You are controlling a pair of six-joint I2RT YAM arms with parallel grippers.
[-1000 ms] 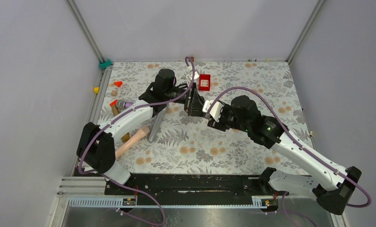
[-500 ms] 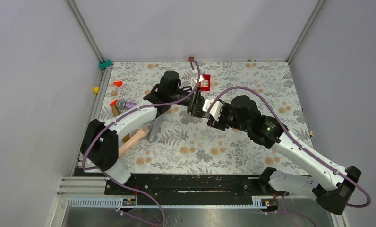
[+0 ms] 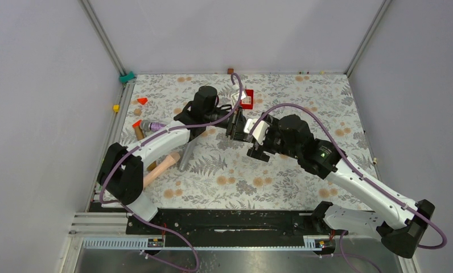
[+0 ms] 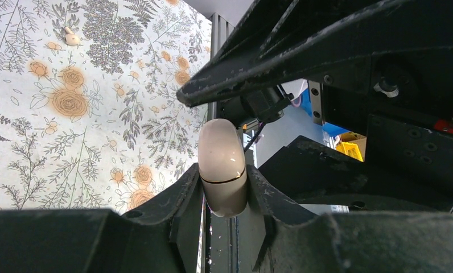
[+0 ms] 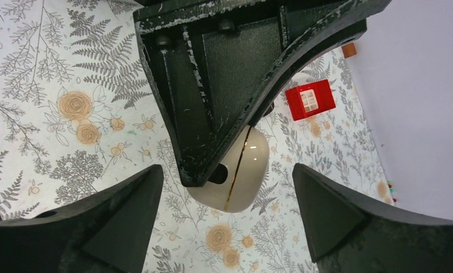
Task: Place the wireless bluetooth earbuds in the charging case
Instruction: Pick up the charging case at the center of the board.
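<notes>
1. Floral tablecloth (image 3: 213, 182) unchanged, red box (image 3: 247, 99) at its back.
2. Left gripper (image 4: 224, 190), earlier apart, now clamps the cream charging case (image 4: 221, 153), raised just before the box.
3. Right gripper (image 5: 224, 176) has spread wide, clear of the case.

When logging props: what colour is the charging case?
Cream charging case, thin gold seam; clearest in left wrist view.

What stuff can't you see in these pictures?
- Inside the charging case: its lid looks shut in both wrist views, so whatever is inside is hidden.
- Right wrist view: a finger of the left gripper covers part of the case.
- Top view: the right gripper hides the case.
- Second earbud: only one earbud shows, tiny, in the left wrist view.
</notes>
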